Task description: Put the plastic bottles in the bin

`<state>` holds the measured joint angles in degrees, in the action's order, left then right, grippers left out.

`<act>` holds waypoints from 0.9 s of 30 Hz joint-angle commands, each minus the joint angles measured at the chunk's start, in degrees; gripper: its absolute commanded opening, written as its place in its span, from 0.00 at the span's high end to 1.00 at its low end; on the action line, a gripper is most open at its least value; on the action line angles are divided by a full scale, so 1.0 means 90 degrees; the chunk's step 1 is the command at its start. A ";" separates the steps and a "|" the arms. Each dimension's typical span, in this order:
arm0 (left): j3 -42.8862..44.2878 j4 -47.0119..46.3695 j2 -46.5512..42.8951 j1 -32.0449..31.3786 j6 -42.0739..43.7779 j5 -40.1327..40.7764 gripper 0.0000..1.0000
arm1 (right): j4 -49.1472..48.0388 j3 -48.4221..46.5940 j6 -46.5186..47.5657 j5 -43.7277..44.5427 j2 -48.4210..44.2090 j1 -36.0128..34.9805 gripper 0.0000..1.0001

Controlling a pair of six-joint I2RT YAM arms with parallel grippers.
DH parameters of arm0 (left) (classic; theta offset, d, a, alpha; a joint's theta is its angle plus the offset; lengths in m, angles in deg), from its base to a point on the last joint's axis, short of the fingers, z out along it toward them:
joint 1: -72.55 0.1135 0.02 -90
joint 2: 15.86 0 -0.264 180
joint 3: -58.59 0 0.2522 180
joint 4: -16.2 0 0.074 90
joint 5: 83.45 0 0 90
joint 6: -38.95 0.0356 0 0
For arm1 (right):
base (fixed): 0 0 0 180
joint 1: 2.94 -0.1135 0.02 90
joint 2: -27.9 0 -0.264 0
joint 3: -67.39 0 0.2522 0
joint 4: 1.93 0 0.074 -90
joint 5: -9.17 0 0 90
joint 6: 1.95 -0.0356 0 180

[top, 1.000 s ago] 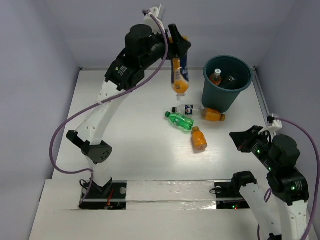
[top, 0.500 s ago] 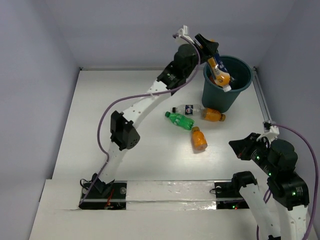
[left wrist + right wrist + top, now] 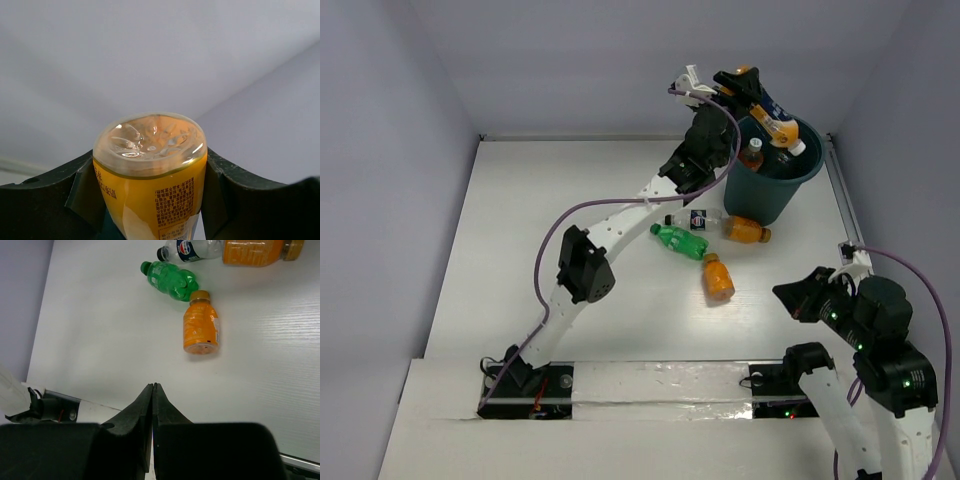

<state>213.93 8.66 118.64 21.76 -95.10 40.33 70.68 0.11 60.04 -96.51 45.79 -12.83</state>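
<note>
My left gripper (image 3: 756, 100) is shut on an orange bottle (image 3: 777, 126) and holds it tilted over the dark teal bin (image 3: 772, 192), white cap pointing down to the right. In the left wrist view the bottle's base (image 3: 150, 142) sits between the fingers (image 3: 222, 195). Another orange bottle (image 3: 750, 153) lies inside the bin. On the table lie a clear dark-label bottle (image 3: 696, 218), an orange bottle (image 3: 746, 231), a green bottle (image 3: 678, 240) and another orange bottle (image 3: 718, 278). My right gripper (image 3: 794, 296) is shut and empty, near the front right; its wrist view shows the nearest orange bottle (image 3: 200, 328).
The bin stands at the back right near the wall. The right wrist view also shows the green bottle (image 3: 170, 280), the clear bottle (image 3: 192, 249) and the far orange bottle (image 3: 255, 251). A white strip (image 3: 660, 385) runs along the near edge.
My left arm has swung right with the orange bottle, from above the table to over the bin, and the bottle has tipped over the opening. The right arm has barely shifted.
</note>
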 commanded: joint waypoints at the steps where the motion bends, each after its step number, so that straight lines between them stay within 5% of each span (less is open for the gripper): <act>1: 0.0294 -0.1060 0.0202 -0.0021 0.0743 0.0543 0.61 | 0.0121 -0.0206 0.0212 -0.0103 0.0082 -0.0063 0.94; 4: 0.0353 -0.1256 0.0388 -0.0079 0.1337 0.0592 0.46 | 0.0170 -0.0372 0.0261 -0.0084 0.0122 -0.0063 0.94; 9: 0.0314 -0.1530 0.0622 -0.0265 0.2276 0.0622 0.40 | -0.0005 -0.0586 0.0163 -0.0308 0.0287 -0.0063 0.94; 12: 0.0372 -0.1686 0.0700 -0.0450 0.2998 0.0602 0.28 | -0.0161 -0.0568 0.0134 -0.0337 0.0385 -0.0063 0.94; 15: 0.0402 -0.1891 0.0594 -0.0577 0.3583 0.0573 0.01 | -0.0318 -0.0499 0.0065 -0.0416 0.0434 -0.0063 0.94; 22: 0.0324 -0.1784 -0.0216 -0.0705 0.4366 0.0456 0.01 | -0.0484 -0.0129 -0.0091 -0.0299 0.0337 -0.0063 0.93; 27: -0.0492 -0.0341 -0.1602 -0.0705 0.4075 0.0174 0.01 | -0.0737 0.0232 -0.0188 -0.0152 0.0414 -0.0063 0.94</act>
<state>212.38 2.52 119.17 14.92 -59.30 43.65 69.11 0.76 59.21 -98.76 49.29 -12.83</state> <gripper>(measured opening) 0.992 0.065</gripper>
